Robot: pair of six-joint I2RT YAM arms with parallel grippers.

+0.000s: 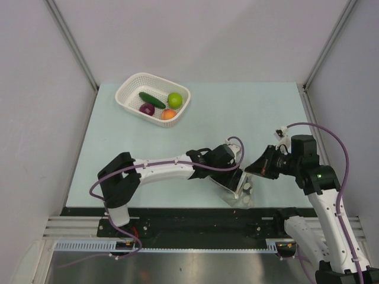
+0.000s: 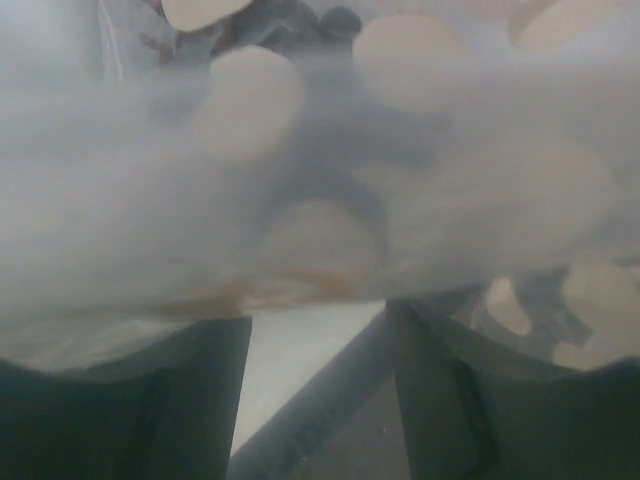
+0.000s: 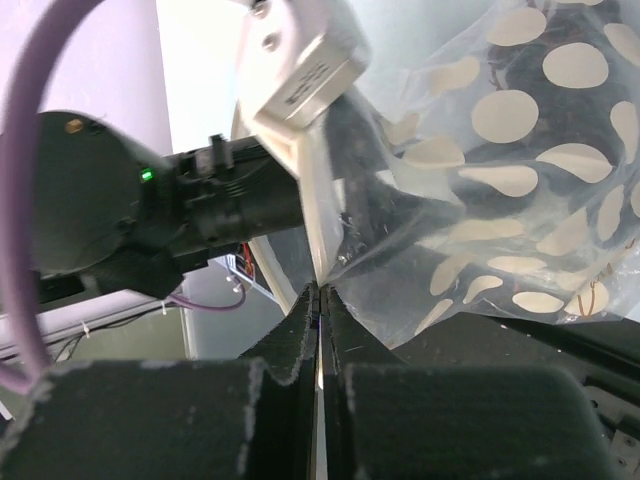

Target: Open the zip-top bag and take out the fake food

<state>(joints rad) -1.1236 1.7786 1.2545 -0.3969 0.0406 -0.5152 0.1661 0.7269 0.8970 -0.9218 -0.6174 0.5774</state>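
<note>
Four fake-food pcs, cucumber (image 1: 152, 99), lime ball (image 1: 174, 99), purple onion (image 1: 147, 109) and orange fruit (image 1: 169, 114), sit in white basket (image 1: 182, 106) at far left of table (image 1: 237, 118), top view. Zip-top bag (image 1: 244, 192) lies near front edge, centre-right, w/ left gripper (image 1: 235, 177) and right gripper (image 1: 251, 170) both at it.

Left wrist: blurred bag film fills lens. Fingers (image 2: 120, 410) apart low down, tips hidden, so can't tell if it grips.

Right wrist: fingers (image 3: 200, 420) pressed together, pinching bag's clear edge.

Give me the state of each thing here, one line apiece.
Bag: crumpled, pinched at one edge; zip visible.
Right gripper: shut on the bag.
Left gripper: fingers apart, bag against them; grip unclear.
Basket: upright, holding toy foods.
</note>
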